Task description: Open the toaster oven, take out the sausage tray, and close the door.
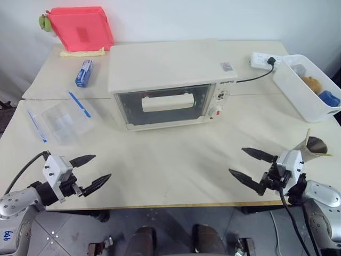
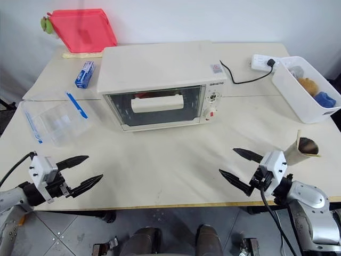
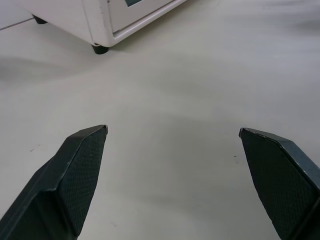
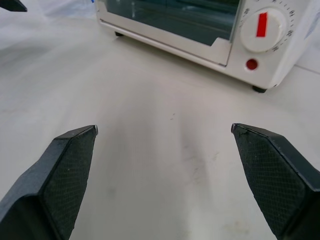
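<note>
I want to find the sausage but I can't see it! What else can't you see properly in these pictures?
- Sausage tray: the closed door glass is dark in both eye views and the handle crosses it; only a red speck shows behind it.
- Toaster oven: cut off by the left wrist view's edge.
- White bin: its contents are partly hidden by its wall.
- Knob markings: too small in the eye views.

Your surface: cream table (image 1: 176,170) | centre: toaster oven (image 1: 170,80), door shut | left: clear plastic box (image 1: 61,120), blue packet (image 1: 84,73) | back left: red tray (image 1: 82,26) | right: white bin (image 1: 306,88), power strip (image 1: 264,60), paper cone (image 1: 311,146)
</note>
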Controlling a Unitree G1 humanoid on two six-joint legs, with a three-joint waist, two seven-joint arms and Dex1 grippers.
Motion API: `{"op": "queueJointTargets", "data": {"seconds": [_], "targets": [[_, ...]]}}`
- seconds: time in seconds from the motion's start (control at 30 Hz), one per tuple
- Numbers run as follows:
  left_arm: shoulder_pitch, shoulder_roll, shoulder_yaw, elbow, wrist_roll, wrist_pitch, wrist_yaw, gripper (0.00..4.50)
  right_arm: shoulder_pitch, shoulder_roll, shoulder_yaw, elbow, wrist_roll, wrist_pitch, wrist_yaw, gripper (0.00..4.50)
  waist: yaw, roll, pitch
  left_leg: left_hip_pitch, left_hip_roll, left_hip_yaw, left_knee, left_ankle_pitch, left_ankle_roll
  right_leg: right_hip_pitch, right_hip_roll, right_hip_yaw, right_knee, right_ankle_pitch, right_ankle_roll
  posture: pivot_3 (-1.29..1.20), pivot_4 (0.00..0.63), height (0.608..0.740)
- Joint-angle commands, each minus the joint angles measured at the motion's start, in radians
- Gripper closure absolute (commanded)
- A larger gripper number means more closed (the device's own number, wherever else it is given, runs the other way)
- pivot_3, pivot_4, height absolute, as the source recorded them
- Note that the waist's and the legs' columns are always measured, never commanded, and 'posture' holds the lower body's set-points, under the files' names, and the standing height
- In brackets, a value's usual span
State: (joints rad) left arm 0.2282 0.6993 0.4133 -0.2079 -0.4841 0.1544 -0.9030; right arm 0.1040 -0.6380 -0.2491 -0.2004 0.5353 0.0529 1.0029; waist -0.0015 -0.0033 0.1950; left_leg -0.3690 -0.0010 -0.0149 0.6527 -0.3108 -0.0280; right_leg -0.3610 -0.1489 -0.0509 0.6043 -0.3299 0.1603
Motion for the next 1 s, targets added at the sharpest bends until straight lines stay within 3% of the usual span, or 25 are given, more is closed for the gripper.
{"op": "queueJointTargets", "data": {"seconds": [0.03, 0.13, 0.2, 0.3, 0.43, 0.57, 0.77, 1.0], "targets": [[0.027, -0.005, 0.022, -0.049, -0.007, -0.018, -0.003, 0.01, -0.039, 0.017, 0.018, -0.076, 0.027, 0.030, -0.032, 0.00, -0.001, 0.000, 0.000, 0.000, 0.000, 0.000, 0.000, 0.000, 0.000, 0.000, 0.000, 0.000, -0.001, 0.000, 0.000, 0.00, 0.150, 0.740], [0.033, -0.020, 0.030, -0.063, -0.020, -0.004, 0.017, 0.01, -0.085, 0.034, 0.041, -0.104, 0.046, 0.077, -0.058, 0.00, 0.001, 0.000, 0.000, 0.001, 0.001, 0.000, 0.000, 0.000, 0.000, -0.001, 0.000, 0.000, 0.000, 0.000, -0.001, 0.00, 0.150, 0.740], [0.045, -0.052, 0.096, -0.094, -0.258, 0.124, -0.010, 0.01, -0.278, 0.093, 0.124, -0.128, 0.120, 0.245, -0.157, 0.00, -0.008, -0.001, 0.001, 0.000, 0.001, 0.000, 0.000, 0.000, 0.000, -0.001, 0.000, 0.001, 0.000, 0.000, -0.001, 0.00, 0.150, 0.740], [0.055, -0.072, 0.119, -0.133, -0.312, 0.143, -0.012, 0.01, -0.525, 0.155, 0.195, -0.074, 0.196, 0.501, -0.268, 0.00, -0.026, 0.000, 0.002, -0.002, 0.005, -0.001, 0.001, 0.001, -0.001, -0.007, 0.000, 0.001, 0.004, 0.005, -0.004, 0.00, 0.150, 0.740], [0.042, -0.081, 0.139, -0.153, -0.345, 0.169, 0.021, 0.01, -0.639, 0.180, 0.228, 0.007, 0.134, 0.487, -0.253, 0.00, 0.004, -0.002, 0.001, -0.004, 0.005, 0.000, -0.002, 0.001, -0.002, -0.013, 0.001, -0.003, 0.008, 0.005, -0.005, 0.00, 0.150, 0.740], [0.052, -0.090, 0.141, -0.159, -0.342, 0.169, 0.024, 0.01, -0.714, 0.211, 0.267, 0.083, 0.099, 0.464, -0.211, 0.00, -0.001, -0.002, 0.000, -0.009, 0.002, 0.005, 0.000, -0.002, 0.003, -0.015, -0.001, -0.005, 0.007, 0.006, -0.004, 0.00, 0.150, 0.740], [0.063, -0.101, 0.158, -0.146, -0.335, 0.160, 0.042, 0.01, -0.724, 0.224, 0.271, 0.097, 0.068, 0.353, -0.103, 0.00, -0.003, -0.002, 0.000, -0.009, 0.004, 0.012, 0.003, -0.005, 0.004, -0.015, -0.002, -0.010, 0.004, 0.006, -0.003, 0.00, 0.150, 0.740], [0.004, -0.095, 0.186, -0.098, -0.397, 0.206, 0.079, 0.01, -0.657, 0.146, 0.329, 0.095, -0.027, 0.134, 0.154, 0.00, -0.002, -0.003, 0.000, -0.008, 0.009, 0.016, 0.009, -0.004, 0.003, -0.015, 0.000, -0.011, 0.007, 0.007, -0.004, 0.00, 0.150, 0.740]]}}
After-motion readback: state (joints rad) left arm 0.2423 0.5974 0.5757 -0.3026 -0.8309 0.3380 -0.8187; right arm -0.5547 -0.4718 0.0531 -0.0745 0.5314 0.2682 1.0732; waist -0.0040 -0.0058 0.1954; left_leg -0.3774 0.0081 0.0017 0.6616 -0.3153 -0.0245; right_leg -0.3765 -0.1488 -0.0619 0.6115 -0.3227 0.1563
